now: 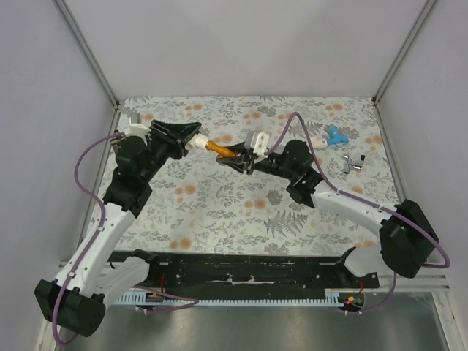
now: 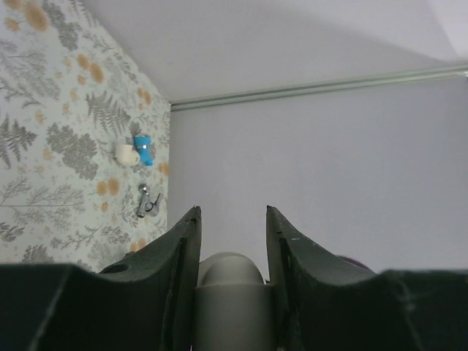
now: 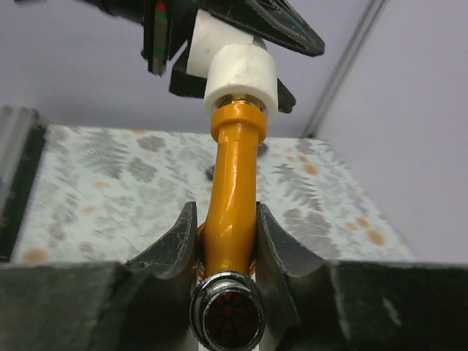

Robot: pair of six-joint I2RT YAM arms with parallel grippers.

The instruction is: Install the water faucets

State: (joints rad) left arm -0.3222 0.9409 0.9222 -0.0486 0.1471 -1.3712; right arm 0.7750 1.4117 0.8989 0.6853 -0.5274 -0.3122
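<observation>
Sticking from the white fitting (image 3: 240, 73): the orange faucet (image 3: 232, 183).

- No text, label, brand, number or sign can be read in any view.
- The surface (image 1: 241, 205) bears only a fern-and-flower print, no lettering.

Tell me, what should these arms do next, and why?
Probably the left gripper should let go, while the right gripper holds the orange faucet: its end already sits in the white fitting, which the left gripper clamps steady.
</observation>
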